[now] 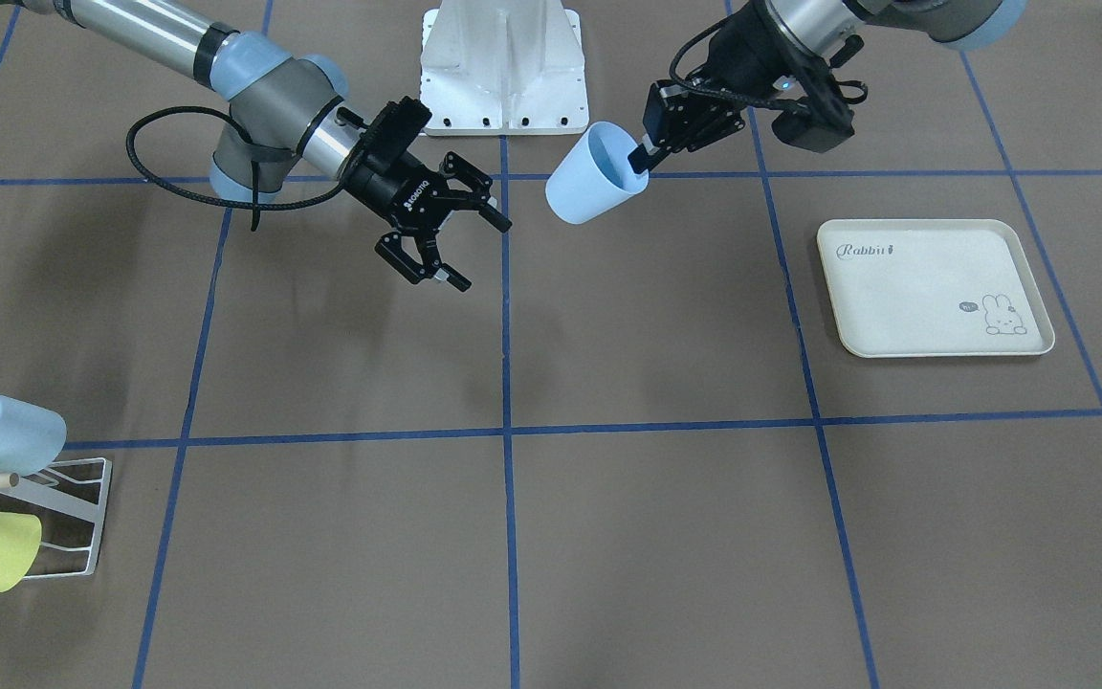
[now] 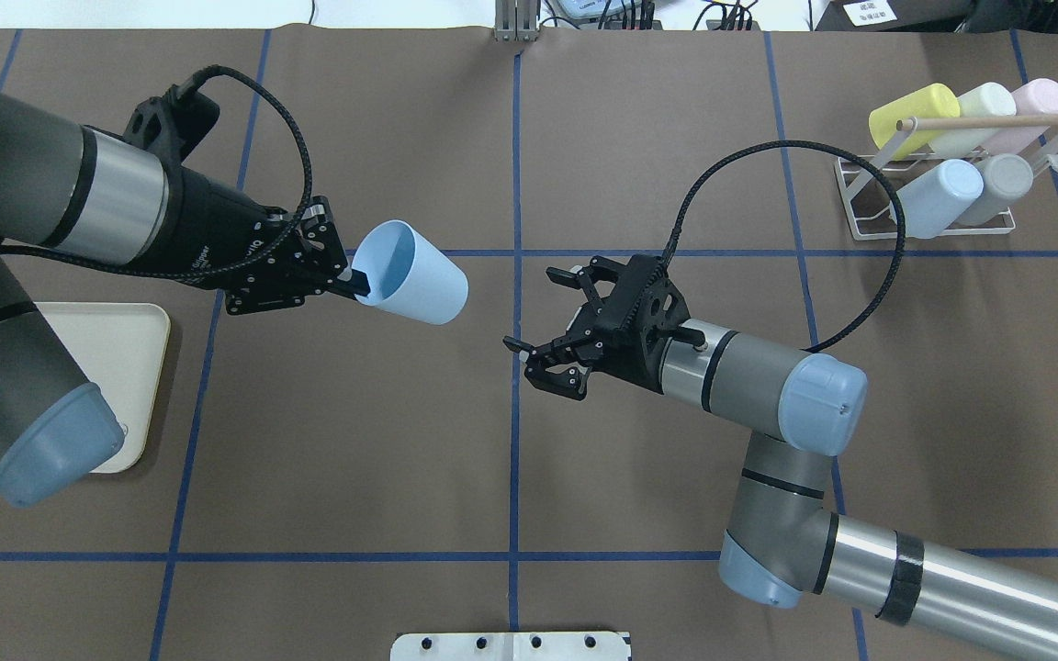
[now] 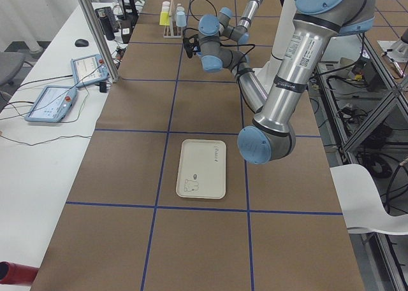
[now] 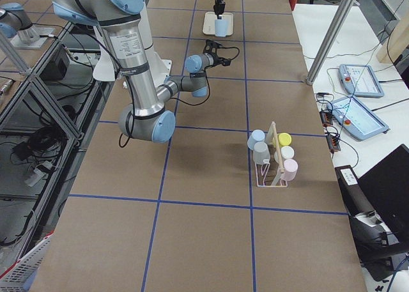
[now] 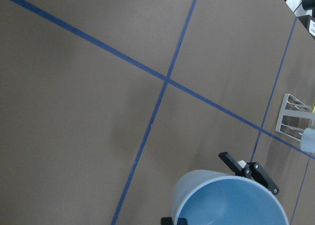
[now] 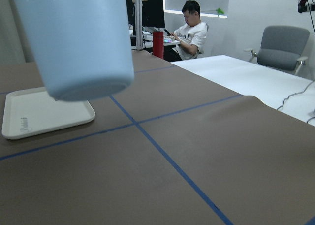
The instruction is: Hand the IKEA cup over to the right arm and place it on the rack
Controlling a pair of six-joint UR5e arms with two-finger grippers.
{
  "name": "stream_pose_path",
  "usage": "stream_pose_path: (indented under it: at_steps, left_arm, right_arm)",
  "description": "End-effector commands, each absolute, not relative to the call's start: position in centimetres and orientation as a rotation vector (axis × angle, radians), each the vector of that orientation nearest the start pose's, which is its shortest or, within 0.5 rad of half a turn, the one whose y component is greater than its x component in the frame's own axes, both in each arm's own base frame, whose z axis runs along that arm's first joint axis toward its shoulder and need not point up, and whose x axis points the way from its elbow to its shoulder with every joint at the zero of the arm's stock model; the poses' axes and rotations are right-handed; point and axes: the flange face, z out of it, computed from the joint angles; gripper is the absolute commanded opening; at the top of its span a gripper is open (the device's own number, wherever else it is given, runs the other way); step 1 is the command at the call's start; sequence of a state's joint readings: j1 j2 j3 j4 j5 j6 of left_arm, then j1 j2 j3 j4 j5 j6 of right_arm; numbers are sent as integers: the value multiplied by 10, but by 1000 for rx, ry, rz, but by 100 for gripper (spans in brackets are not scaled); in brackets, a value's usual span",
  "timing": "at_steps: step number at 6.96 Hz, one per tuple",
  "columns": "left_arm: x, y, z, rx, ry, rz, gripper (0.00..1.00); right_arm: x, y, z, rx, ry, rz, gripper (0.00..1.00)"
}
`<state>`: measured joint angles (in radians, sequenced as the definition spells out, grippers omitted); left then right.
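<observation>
1. The IKEA cup point(image 2: 419, 285), pale blue, is held in the air over the bench point(image 1: 608, 526), tipped on its side.
2. The cup's rim is pinched by the left tool point(image 2: 354, 278), with one finger inside the mouth and one outside.
3. The cup's base is pointed towards the right tool point(image 2: 534, 310).
4. The right tool is spread wide and empty, near the cup but not touching it.
5. The rack point(image 2: 849, 207) is seen on the robot's right, well apart from both tools, with other cups point(image 2: 938, 197) on it.
6. A cream tray point(image 1: 924, 287) is seen flat on the bench on the left arm's side.
</observation>
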<state>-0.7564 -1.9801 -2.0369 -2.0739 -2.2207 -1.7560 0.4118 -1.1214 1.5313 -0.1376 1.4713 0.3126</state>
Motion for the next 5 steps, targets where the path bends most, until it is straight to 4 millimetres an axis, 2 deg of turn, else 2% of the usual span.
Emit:
stream_pose_path:
  at_steps: [1, 5]
  left_arm:
    - [343, -400, 152, -158, 1437, -297, 0]
    - [354, -405, 147, -170, 1433, -301, 0]
  right_arm:
    - [-505, -372, 249, 1542, -1207, -527, 94]
    - [-505, -356, 236, 1630, -1229, -551, 94]
